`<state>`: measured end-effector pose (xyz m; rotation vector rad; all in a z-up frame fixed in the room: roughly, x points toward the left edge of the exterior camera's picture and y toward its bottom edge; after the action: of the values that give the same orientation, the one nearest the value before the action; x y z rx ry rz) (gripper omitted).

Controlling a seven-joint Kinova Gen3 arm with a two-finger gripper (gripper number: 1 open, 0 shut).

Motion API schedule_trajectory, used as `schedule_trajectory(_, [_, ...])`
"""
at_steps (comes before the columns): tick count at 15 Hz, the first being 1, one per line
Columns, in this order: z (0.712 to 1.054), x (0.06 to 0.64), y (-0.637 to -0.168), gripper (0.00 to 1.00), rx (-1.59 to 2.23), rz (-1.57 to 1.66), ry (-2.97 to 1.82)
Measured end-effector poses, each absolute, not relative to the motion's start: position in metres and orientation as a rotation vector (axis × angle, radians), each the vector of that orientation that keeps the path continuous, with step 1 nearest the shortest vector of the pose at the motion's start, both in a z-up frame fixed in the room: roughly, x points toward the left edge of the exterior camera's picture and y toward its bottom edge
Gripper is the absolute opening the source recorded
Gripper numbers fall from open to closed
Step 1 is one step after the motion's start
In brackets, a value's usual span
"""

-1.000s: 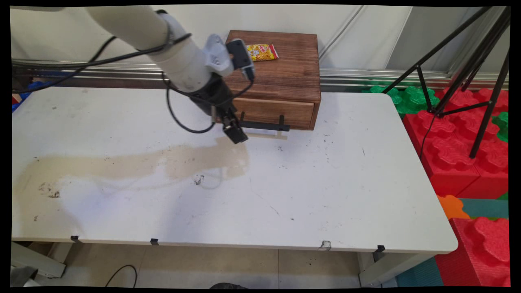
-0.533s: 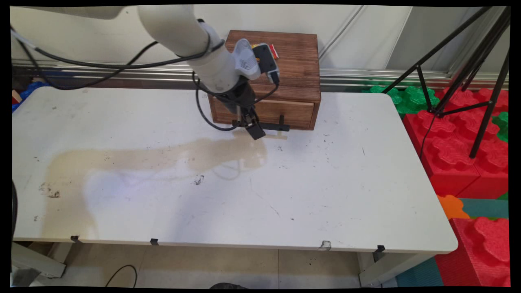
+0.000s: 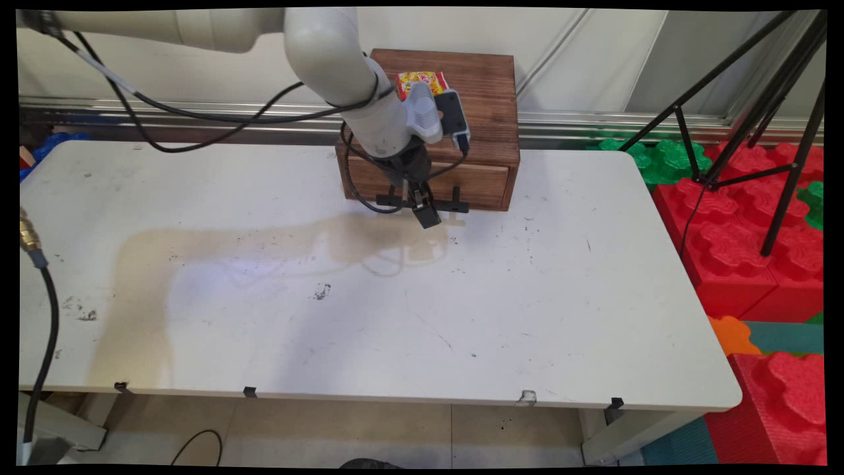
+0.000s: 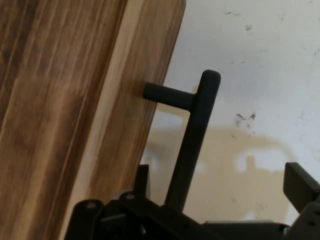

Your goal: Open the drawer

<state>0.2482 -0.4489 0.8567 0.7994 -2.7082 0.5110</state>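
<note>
Hand view: the pincer point(image 4: 215, 200) is wide apart, its fingers point(image 4: 300, 182) on both sides of the black handle point(image 4: 192, 145) of the wooden drawer box point(image 3: 461, 125) on the white surface point(image 3: 395, 316).

1. A brown wooden box point(image 3: 461, 125) with one drawer point(image 3: 455, 183) stands at the table's far edge; the drawer looks closed.
2. A black bar handle point(image 3: 443, 206) point(image 4: 192, 145) stands off the drawer front on two short posts, with the gripper's open fingers astride it.
3. A yellow-and-red snack packet point(image 3: 422, 82) lies flat on the box's top.
</note>
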Motion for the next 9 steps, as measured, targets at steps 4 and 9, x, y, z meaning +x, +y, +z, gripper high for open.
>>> schedule_trajectory(4, [0.837, 0.249, -0.463, 1.00, 0.774, 0.486, -2.734])
schedule_trajectory(9, [0.819, 0.249, -0.469, 1.00, 0.744, 0.431, -2.759])
